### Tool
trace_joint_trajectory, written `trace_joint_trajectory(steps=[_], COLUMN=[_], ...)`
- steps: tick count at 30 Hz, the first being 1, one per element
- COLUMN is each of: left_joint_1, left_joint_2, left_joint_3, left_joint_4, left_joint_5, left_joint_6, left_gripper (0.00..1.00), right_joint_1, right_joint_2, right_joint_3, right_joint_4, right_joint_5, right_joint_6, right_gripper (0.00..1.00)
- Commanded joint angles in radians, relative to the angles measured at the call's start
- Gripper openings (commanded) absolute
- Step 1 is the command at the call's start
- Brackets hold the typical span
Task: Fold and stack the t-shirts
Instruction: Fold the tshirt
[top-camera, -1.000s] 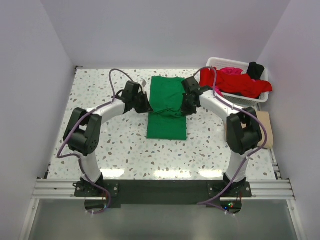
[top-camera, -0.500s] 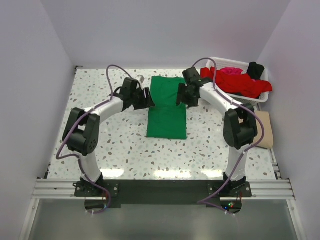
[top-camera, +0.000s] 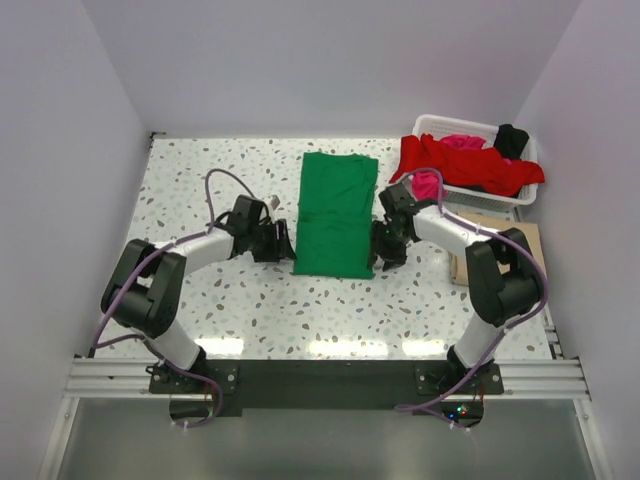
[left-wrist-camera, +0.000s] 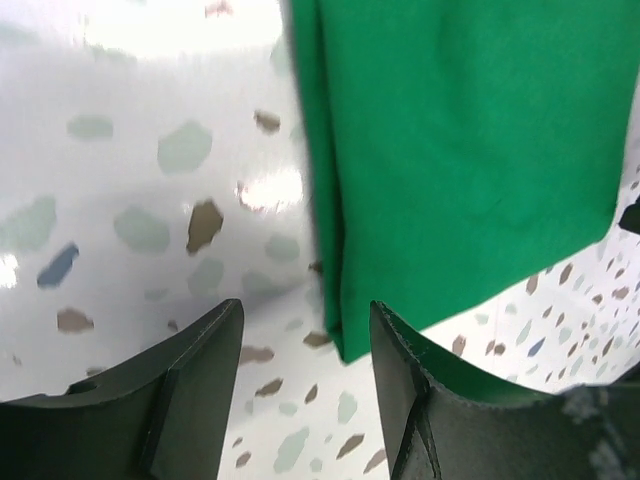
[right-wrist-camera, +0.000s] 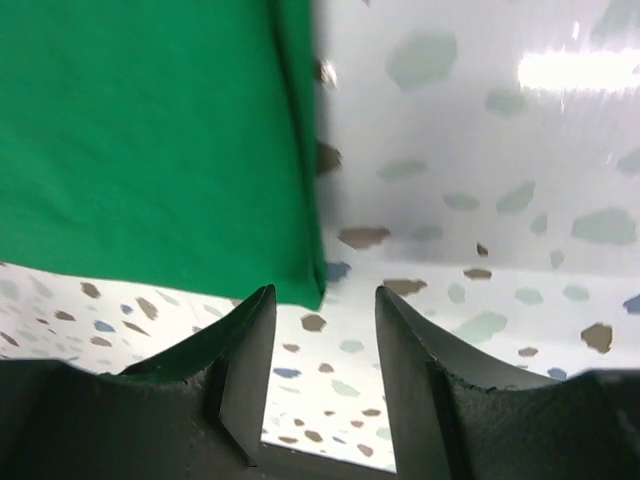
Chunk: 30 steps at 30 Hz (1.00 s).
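A bright green t-shirt (top-camera: 337, 212) lies flat on the speckled table as a long folded strip running away from the arms. My left gripper (top-camera: 283, 245) is open at its near left corner, and the left wrist view shows that corner (left-wrist-camera: 346, 345) on the table just ahead of the open jaws of the left gripper (left-wrist-camera: 306, 310). My right gripper (top-camera: 386, 246) is open at the near right corner (right-wrist-camera: 312, 292), with that corner between the fingertips of the right gripper (right-wrist-camera: 325, 296). Neither gripper holds cloth.
A white lattice basket (top-camera: 430, 123) stands at the back right, with a red shirt (top-camera: 470, 166), a magenta shirt (top-camera: 462, 141) and a black shirt (top-camera: 512, 138) spilling over it. A tan piece of cardboard (top-camera: 528, 238) lies at the right edge, partly behind my right arm.
Both grippers were shut on the green shirt's middle fold a second ago. They let go, opened, and moved toward the near end; the shirt now lies flat.
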Motion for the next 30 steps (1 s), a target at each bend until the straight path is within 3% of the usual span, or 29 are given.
trace_joint_trajectory(steps=[1,17,30], left_joint_1=[0.002,-0.053,-0.113], left_joint_2=[-0.080,-0.132,-0.102], left_joint_3=[-0.063,-0.123,-0.085], left_joint_4=[0.060,0.074,-0.003], left_joint_5=[0.036,0.016,-0.079], left_joint_6=[-0.005,-0.045,-0.062], left_gripper=[0.58,0.58,0.58], right_joint_1=[0.001,0.001,0.002], right_joint_2=[-0.075,-0.052,-0.012], right_joint_3=[-0.069,-0.175,-0.187], right_joint_4=[0.066,0.154,0.160], right_joint_5=[-0.059,-0.107,-0.153], right_joint_6=[0.025,0.035,0.018], right_gripper=[0.47,0.39,0.23])
